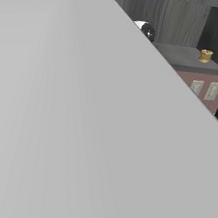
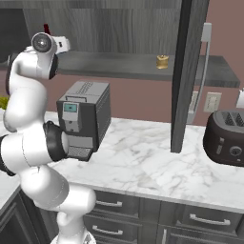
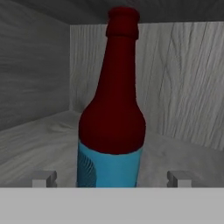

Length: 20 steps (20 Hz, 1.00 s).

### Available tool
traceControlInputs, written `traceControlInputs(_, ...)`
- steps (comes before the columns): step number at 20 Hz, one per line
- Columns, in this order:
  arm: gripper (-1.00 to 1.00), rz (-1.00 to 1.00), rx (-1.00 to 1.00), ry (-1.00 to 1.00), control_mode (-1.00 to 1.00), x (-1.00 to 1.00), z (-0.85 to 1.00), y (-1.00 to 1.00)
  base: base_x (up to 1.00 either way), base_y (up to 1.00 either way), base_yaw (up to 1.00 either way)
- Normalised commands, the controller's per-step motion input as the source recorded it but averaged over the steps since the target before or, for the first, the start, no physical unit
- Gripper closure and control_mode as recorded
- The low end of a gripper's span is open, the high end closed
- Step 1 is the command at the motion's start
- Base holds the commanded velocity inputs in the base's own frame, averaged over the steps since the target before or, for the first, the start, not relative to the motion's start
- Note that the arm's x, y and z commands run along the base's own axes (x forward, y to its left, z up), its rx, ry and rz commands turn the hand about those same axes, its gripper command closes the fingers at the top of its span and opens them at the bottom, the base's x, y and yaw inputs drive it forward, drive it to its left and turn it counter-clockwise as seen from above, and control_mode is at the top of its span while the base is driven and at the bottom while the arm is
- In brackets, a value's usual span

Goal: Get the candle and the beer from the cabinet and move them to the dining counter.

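Note:
The beer [image 3: 111, 109], a dark red-brown bottle with a blue label, stands upright on the cabinet [image 3: 183, 78] shelf, close in front of the hand camera. My gripper [image 3: 111, 179] is open, with one fingertip on each side of the bottle's base and apart from it. In the right base view my arm reaches up to the left end of the cabinet shelf [image 2: 119, 64], and the beer's [image 2: 46, 28] red top shows just above the hand. The candle [image 2: 162, 61], small and yellow, sits further right on that shelf, also visible as the candle [image 1: 205, 55]. The dining counter is out of view.
An open cabinet door [image 2: 188, 71] hangs edge-on right of the candle; a grey panel [image 1: 77, 126] blocks most of the left base view. On the marble worktop [image 2: 143, 162] stand a coffee machine [image 2: 86, 116] below the shelf and a dark toaster [image 2: 226, 138] at the right.

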Motion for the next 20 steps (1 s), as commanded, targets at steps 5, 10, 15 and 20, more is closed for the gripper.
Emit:
traceControlInputs(5,-1.00,0.00,0.00,0.00,-1.00,0.09,0.00,0.11,0.00,0.00,0.00)
traceControlInputs(10,-1.00,0.00,0.00,0.00,-1.00,0.12,0.00,0.00,0.00,0.00,0.00)
traceControlInputs(15,1.00,0.00,0.00,0.00,-1.00,0.10,0.00,0.00,0.00,0.00,0.00)
traceControlInputs(20,1.00,0.00,0.00,0.00,-1.00,0.02,0.00,0.00,0.00,0.00,0.00)
